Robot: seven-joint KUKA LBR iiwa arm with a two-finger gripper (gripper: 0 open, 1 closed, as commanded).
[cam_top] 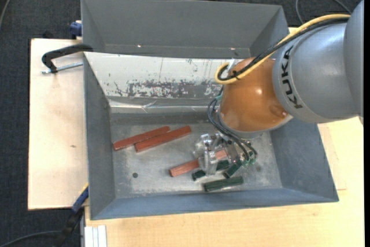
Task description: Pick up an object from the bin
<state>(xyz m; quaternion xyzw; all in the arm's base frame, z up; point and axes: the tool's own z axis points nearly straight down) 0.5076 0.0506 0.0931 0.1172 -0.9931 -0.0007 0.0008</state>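
My gripper (213,152) is low over the bin's floor, right of the middle and toward the front wall. A small reddish-brown piece (221,156) shows right at the gripper. Just left of it a short reddish-brown block (184,169) lies flat on the floor. A dark green bar (223,184) lies below the gripper near the front wall. A second dark green piece (235,169) leans at the gripper's right side.
Two long reddish-brown sticks (141,138) (163,139) lie side by side, slanted, left of the middle of the floor. The arm with its orange cover and cables hangs over the bin's right half and hides the floor there.
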